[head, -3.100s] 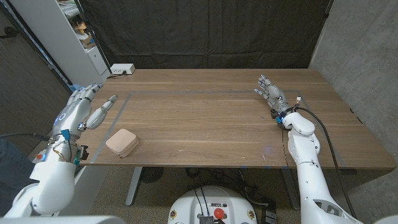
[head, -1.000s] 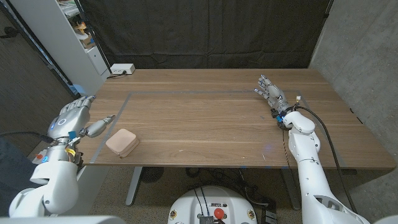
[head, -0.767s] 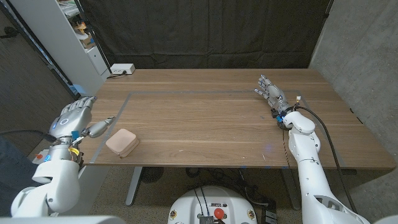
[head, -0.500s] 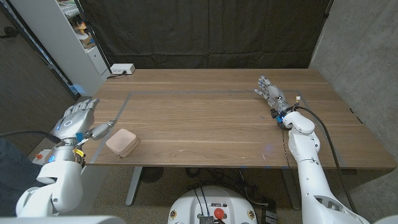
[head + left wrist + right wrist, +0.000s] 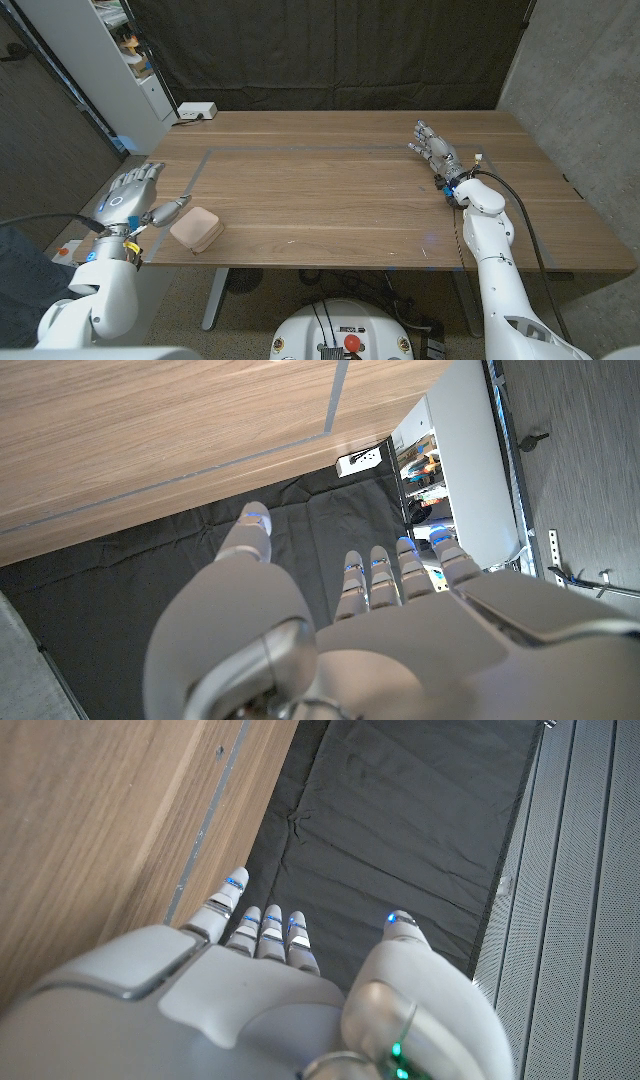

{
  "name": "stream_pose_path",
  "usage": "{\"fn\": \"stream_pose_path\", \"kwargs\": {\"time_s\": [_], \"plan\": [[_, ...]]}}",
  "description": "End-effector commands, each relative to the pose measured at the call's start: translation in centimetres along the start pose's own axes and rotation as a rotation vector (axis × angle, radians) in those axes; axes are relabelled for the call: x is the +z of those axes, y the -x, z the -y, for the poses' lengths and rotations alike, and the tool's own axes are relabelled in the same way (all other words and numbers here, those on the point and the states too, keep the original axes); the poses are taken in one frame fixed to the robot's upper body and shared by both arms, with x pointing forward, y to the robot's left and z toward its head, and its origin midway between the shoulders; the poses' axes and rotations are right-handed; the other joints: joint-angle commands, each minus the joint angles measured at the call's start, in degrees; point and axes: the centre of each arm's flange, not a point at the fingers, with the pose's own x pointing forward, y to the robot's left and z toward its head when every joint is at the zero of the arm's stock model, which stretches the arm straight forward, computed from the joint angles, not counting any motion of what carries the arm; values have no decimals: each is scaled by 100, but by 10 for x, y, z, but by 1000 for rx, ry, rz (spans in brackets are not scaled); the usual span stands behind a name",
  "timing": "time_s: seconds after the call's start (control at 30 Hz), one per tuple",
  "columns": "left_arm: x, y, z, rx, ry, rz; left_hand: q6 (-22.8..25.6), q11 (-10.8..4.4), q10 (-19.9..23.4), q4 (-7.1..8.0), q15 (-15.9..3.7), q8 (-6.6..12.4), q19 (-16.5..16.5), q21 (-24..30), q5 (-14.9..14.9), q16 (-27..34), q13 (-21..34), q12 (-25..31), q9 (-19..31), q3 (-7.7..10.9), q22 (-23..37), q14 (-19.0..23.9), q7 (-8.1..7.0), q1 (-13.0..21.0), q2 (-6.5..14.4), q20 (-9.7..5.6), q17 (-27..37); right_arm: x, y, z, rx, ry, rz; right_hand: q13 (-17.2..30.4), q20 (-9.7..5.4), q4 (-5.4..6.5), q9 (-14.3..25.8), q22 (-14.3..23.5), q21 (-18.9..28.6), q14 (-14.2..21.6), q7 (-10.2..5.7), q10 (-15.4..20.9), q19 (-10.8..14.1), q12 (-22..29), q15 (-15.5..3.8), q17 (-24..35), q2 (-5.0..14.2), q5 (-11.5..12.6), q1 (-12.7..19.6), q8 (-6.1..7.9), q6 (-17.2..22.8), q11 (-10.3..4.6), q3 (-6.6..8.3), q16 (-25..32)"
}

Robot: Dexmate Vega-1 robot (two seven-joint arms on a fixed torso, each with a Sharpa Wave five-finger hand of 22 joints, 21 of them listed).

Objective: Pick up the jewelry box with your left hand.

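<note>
— Where is the jewelry box?

— The box (image 5: pixel 196 229), small, pale pink and rounded, lies on the wooden table (image 5: pixel 340 200) near the front edge, on the robot's left side. A thin taped line (image 5: pixel 200 166) runs along the table just beside it.

— And the left hand?

— The left hand (image 5: pixel 132 194) hangs at the table's left edge, just beside the box, with its fingers spread and pointing away from the robot. The thumb (image 5: pixel 168 209) reaches toward the box; whether it touches cannot be told from the head view. The hand holds nothing. In the left wrist view the same hand (image 5: pixel 330 640) shows its fingers apart, with the table's edge and a dark curtain (image 5: pixel 300 530) past them.

— What about the right hand?

— The right hand (image 5: pixel 435 148) sits well apart, over the far right part of the table, fingers extended and loosely apart, empty. The right wrist view shows the palm side of the hand (image 5: pixel 250 1000), fingers straight, wood grain to one side.

— Anything else there?

— A white power strip (image 5: pixel 196 111) lies at the table's far left corner, and a white shelf unit (image 5: pixel 120 60) stands beside it.
</note>
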Motion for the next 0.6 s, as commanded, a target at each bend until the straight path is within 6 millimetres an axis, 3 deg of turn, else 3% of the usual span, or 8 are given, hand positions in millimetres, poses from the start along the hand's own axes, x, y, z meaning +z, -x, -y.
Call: {"fn": "stream_pose_path", "kwargs": {"time_s": [0.03,0.43,0.6], "plan": [[0,-5,9,0,-72,-5,20,1,10,8,15,25,1,-13,33,42,24,29,10,35,20,37,-56,89,1,19,9,-1,-1,-2,-6,-1,-7,9,3,-3,8,25,-15,16,-30,17,57,-16,9,2,11,53,-38,-2,12,4,-9,11],[5,-8,23,21,-202,-11,-3,-27,2,23,-3,7,-16,-32,36,30,34,30,13,45,21,17,-88,150,-21,26,12,-1,-3,-5,-8,4,-13,9,9,-8,8,26,-34,21,-31,16,61,-17,5,-1,15,55,-41,-4,4,3,-14,13],[4,-16,26,-76,-161,-42,79,-23,22,34,-9,34,-11,-36,36,31,40,40,14,47,22,24,-69,173,-36,26,14,-1,-3,-5,-9,7,-18,10,12,-10,8,26,-39,16,-34,16,62,-17,10,-2,14,55,-41,-3,5,3,-15,11]]}}
